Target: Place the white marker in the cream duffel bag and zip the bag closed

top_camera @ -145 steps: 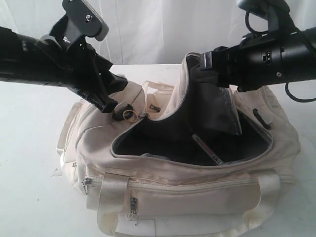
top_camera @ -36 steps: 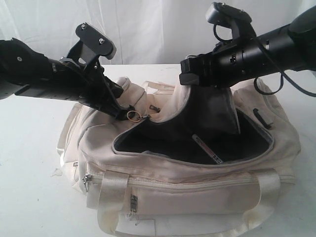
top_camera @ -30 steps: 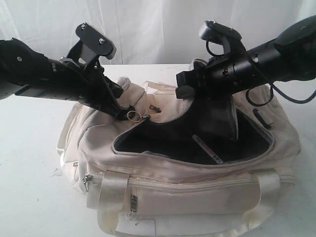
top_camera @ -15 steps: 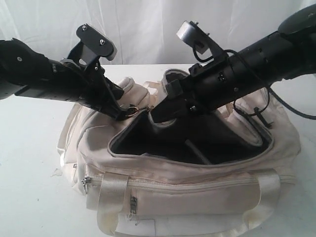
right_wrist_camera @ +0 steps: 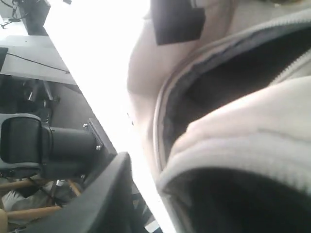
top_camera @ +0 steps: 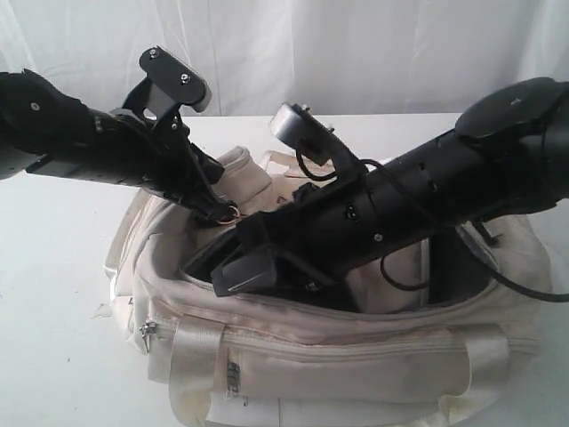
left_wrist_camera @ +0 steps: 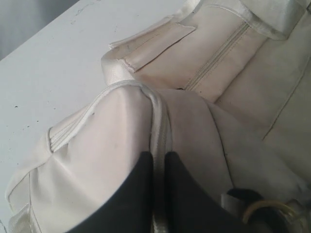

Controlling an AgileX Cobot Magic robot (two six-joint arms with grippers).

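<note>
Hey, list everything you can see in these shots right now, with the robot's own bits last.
cream duffel bag: one, cream with dark lining, on the table, main zip open
webbing straps: two showing, shiny cream, on the bag's front
zip-pull ring: one, brassy, at the bag's zip end
white marker: none in sight; the right arm covers the opening
table: one, white, under the bag
curtain: one, white, behind the table
left gripper: one, black, shut on the bag's end seam
right gripper: one, black, open, at the bag's rim
</note>
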